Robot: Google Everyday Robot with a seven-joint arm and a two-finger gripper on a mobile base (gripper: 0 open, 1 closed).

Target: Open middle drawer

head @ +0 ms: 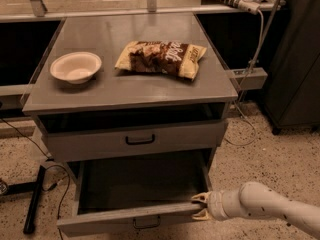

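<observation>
Speckled floor, grey cabinet viewed from the front. On the cabinet top, a white bowl and a chip bag are set apart. Below the shut upper drawer, the middle drawer is pulled well out. At the cabinet's lower right, the gripper is clamped across that drawer's front panel, right end.

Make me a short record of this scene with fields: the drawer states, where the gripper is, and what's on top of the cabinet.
middle drawer: pulled well out, interior exposed
upper drawer: closed, black handle at centre
gripper: at the middle drawer's front right corner, level with its top edge
arm: enters from the lower right
cabinet top: white bowl on the left, chip bag right of it
</observation>
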